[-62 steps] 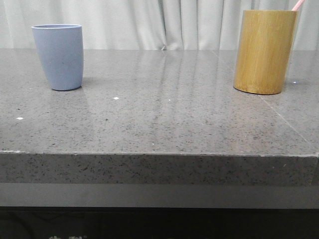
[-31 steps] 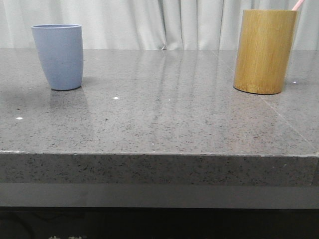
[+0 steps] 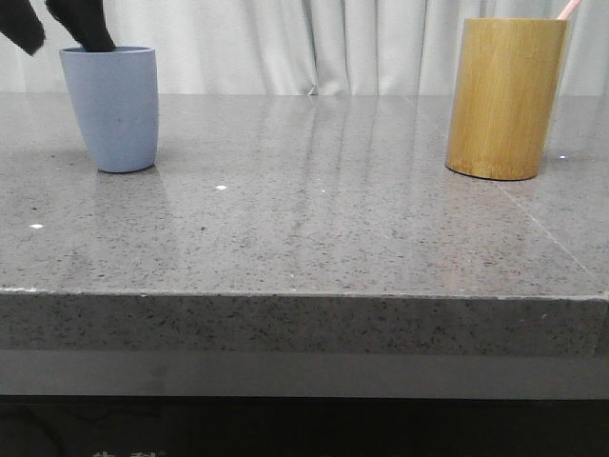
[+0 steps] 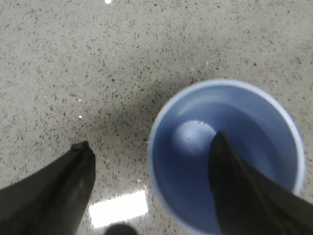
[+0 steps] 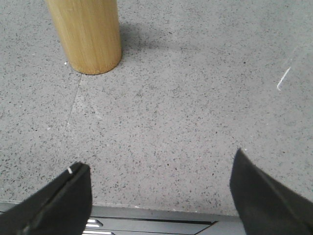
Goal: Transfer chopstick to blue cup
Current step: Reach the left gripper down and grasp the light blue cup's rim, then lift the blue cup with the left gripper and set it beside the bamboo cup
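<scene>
Grey stone counter: my left gripper just arrived spread over blue cup (empty); chopstick unmoved in bamboo holder.

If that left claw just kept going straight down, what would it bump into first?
Probably the blue cup: the open left gripper straddles its rim, one finger over the inside, the other outside, so likely the rim.

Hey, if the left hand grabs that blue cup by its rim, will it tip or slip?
The blue cup tapers to a narrower base, so a sideways nudge could probably tip it. It looks empty in the left wrist view, so likely light. The left hand straddles the rim with open fingers; the matte wall probably grips decently.
</scene>
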Controlling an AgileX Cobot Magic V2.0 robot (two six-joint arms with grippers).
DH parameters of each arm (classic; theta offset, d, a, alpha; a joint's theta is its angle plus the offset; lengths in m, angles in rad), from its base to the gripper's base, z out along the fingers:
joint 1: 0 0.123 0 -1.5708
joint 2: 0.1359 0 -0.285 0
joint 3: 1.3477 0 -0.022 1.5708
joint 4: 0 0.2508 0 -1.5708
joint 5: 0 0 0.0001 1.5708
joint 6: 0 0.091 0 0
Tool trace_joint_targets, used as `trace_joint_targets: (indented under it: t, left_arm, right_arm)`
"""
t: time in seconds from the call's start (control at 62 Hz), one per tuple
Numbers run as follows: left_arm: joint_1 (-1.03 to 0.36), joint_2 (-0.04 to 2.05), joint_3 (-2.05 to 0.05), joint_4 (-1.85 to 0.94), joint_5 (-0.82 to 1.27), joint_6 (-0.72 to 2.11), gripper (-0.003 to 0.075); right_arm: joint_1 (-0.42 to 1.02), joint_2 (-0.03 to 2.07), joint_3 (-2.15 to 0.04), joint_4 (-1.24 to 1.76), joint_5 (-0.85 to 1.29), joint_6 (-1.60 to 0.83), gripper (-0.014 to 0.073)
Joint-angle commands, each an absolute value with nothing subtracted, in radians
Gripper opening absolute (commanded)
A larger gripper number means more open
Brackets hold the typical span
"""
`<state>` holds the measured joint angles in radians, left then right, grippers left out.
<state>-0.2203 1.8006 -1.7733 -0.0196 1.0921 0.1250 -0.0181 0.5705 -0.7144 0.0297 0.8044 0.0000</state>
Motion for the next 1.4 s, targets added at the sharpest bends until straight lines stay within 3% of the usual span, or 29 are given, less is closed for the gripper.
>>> trace_joint_targets:
  t: [0.0,0.613,0.887,1.387]
  left_arm:
    - [-0.227,1.789,-1.84,-0.022,1.067,0.112,0.0433]
    - [-0.227,1.83,-1.863,-0.05,1.085,0.088,-0.0016]
    - [-0.256,1.83,-1.945,-0.079,1.14,0.09,-0.0019]
    - [-0.481,1.925,-2.199,-0.096,1.166,0.094,-0.0019]
  right_arm:
    - [-0.021,0.577,-0.749,0.028,0.748,-0.013,0.0592]
    - [-0.021,0.577,-0.749,0.028,0.748,-0.013,0.0592]
    - [-0.021,0.577,-0.749,0.03,0.748,-0.013,0.0592]
    - [-0.021,0.577,-0.749,0.036,0.754,-0.013,0.0592]
